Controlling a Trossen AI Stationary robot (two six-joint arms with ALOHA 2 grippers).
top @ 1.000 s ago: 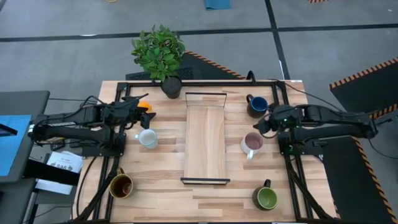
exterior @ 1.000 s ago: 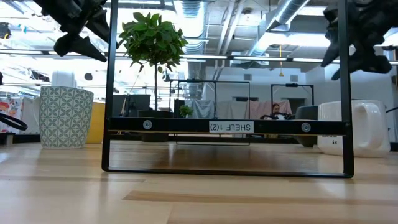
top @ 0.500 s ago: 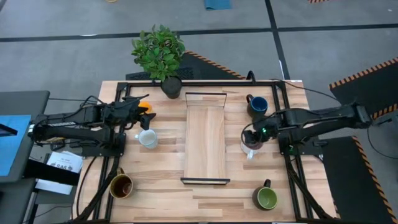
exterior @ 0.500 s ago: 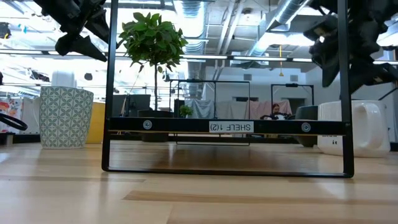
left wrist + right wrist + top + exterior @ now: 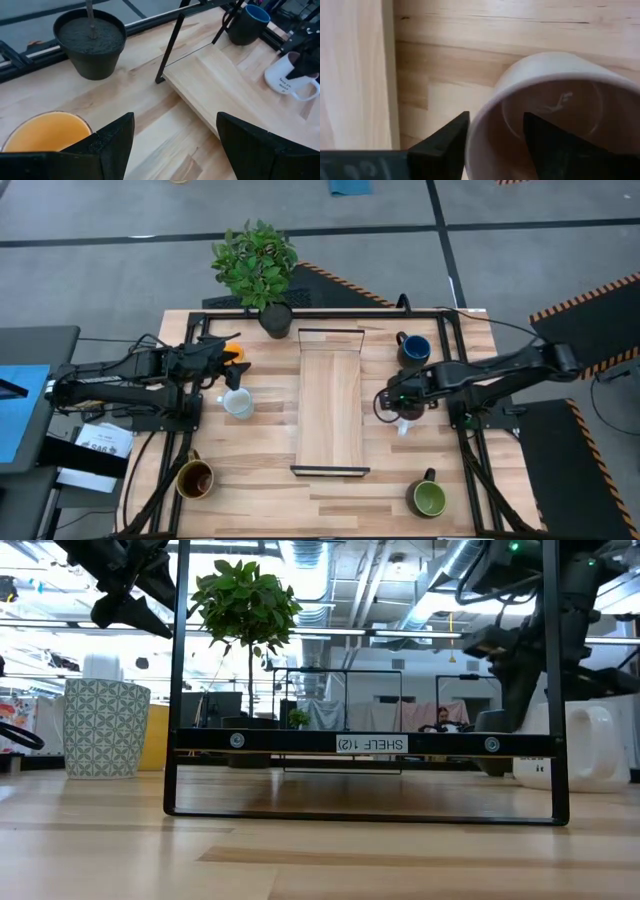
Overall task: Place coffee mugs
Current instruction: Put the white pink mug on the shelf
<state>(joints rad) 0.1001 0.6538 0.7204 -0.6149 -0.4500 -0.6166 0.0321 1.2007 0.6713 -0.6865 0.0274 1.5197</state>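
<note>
Right hand (image 5: 393, 400) straddles the pale pink mug's (image 5: 406, 411) rim – one finger (image 5: 547, 150) inside, one (image 5: 440, 142) outside. Just beside the outer finger: wooden shelf board (image 5: 331, 405) with its black wire frame (image 5: 330, 332). Blue mug (image 5: 415, 350) near the arm's far side. Bare desk (image 5: 375, 480) opens toward the green mug (image 5: 428, 498) – well apart.

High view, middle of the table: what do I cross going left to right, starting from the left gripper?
Left gripper over the orange ceramic mug → white ceramic mug → long wooden shelf board → right gripper → pale pink ceramic mug.
</note>
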